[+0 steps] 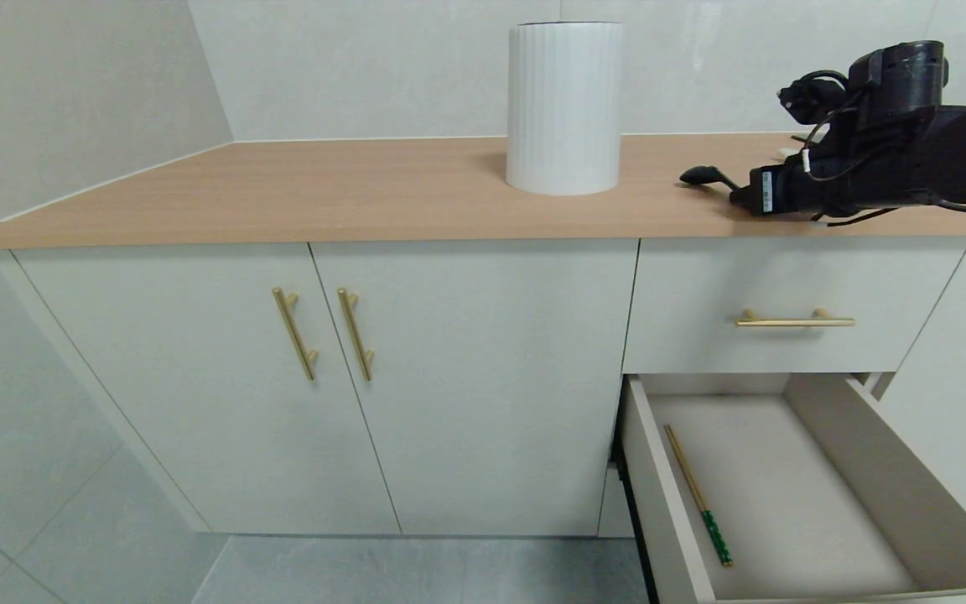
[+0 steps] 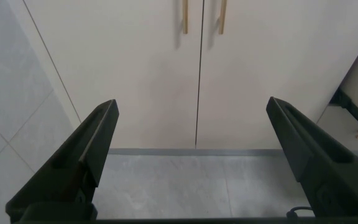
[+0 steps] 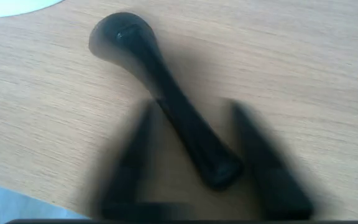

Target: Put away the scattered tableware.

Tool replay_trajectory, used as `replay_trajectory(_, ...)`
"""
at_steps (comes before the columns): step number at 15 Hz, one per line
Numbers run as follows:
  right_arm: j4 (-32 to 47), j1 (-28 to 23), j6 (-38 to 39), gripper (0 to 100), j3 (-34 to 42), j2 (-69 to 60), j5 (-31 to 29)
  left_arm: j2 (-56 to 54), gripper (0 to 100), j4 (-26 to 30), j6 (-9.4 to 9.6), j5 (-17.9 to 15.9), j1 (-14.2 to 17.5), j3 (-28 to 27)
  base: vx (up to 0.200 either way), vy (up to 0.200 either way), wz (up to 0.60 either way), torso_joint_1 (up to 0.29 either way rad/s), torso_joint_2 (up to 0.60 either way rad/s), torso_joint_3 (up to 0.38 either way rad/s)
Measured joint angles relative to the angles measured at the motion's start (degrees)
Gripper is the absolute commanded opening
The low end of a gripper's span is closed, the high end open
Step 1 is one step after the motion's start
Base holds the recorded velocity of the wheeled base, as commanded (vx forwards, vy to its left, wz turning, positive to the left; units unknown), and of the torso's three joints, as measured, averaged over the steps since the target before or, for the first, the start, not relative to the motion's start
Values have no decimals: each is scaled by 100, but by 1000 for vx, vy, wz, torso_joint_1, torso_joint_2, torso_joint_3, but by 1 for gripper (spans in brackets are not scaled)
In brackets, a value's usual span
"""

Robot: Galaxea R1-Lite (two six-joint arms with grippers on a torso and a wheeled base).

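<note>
- Between the fingers of the right gripper point(image 3: 190, 109), on the wooden countertop point(image 1: 324, 189), lies the black spoon point(image 3: 166, 102); the jaws stand apart, one on each side of its handle, and we see no contact yet, though the fingers are blurred
- The spoon's bowl points away from the gripper, towards the white ribbed canister point(image 1: 564, 107) that stands upright near it on the counter
- We judge the step in hand to be the grasp of the spoon, with the gripper already straddling it but not yet clamped
- The next move, as we read it, calls for closing squarely on the thin handle, which looks smooth and could twist or slip, then lifting clear of the counter edge
- Below and in front, the lower drawer point(image 1: 869, 470) stands pulled out, and a pair of chopsticks point(image 1: 698, 497) with green ends already lies along its left wall; we take this as where the spoon belongs
- Lower down, the left gripper point(image 2: 194, 134) hangs before the cupboard doors point(image 2: 197, 74) near the floor, its jaws wide apart and holding nothing
</note>
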Motion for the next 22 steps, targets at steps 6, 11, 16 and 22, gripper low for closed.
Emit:
replay_trajectory(6, 33, 6, 20, 0, 7, -66, -112, 0, 100, 0, 2, 0, 0, 0, 0, 0, 0, 0, 0, 0)
replay_trajectory(11, 118, 11, 68, 0, 5, -496, -318, 0, 100, 0, 0, 0, 0, -2, 0, 0, 0, 0, 0, 0)
replay_trajectory(16, 1870, 30, 307, 0, 112, -1780, -307, 0, 100, 0, 2, 0, 0, -2, 0, 0, 0, 0, 0, 0)
replay_trajectory(22, 2444, 83, 547, 0, 2497, -4162, -244, 0, 100, 0, 2, 0, 0, 0, 0, 0, 0, 0, 0, 0)
